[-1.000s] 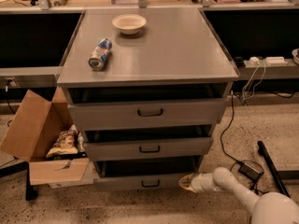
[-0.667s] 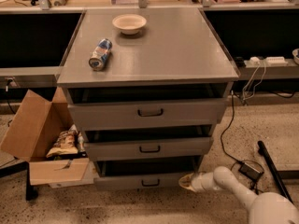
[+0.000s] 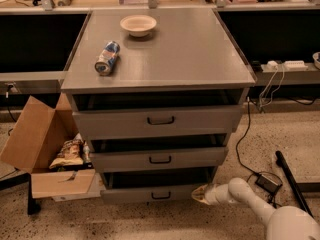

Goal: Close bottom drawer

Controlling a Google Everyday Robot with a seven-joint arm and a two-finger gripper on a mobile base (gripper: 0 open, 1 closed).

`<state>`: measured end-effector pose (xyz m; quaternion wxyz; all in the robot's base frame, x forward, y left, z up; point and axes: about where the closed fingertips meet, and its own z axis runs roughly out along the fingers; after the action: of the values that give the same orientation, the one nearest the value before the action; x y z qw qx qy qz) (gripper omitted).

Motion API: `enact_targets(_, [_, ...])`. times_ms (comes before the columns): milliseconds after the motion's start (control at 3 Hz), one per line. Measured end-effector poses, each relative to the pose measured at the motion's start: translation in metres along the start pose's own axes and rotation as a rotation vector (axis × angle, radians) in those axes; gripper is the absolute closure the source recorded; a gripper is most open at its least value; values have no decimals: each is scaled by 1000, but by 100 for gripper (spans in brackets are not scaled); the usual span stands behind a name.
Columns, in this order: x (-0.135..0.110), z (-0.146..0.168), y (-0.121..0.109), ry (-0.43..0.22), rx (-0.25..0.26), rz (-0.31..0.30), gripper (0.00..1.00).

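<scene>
The bottom drawer point(image 3: 150, 194) is being seen partly pulled out at the foot of the cabinet point(image 3: 160, 59), its front standing proud below the middle drawer point(image 3: 200, 157). The gripper point(image 3: 200, 194) is being held low at the cabinet's front right corner, against or just beside the right end of that drawer's front. How wide it is set cannot be told, and nothing is seen being gripped. The push is probably best being directed squarely toward the cabinet's back, nearer the dark centre handle point(image 3: 161, 195), so the drawer is not being skewed.
</scene>
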<state>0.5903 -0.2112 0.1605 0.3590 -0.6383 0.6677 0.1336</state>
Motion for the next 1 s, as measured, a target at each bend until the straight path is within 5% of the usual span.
enact_targets(667, [0,1,0,-1,-1,0,0])
enact_targets(1000, [0,1,0,-1,-1,0,0])
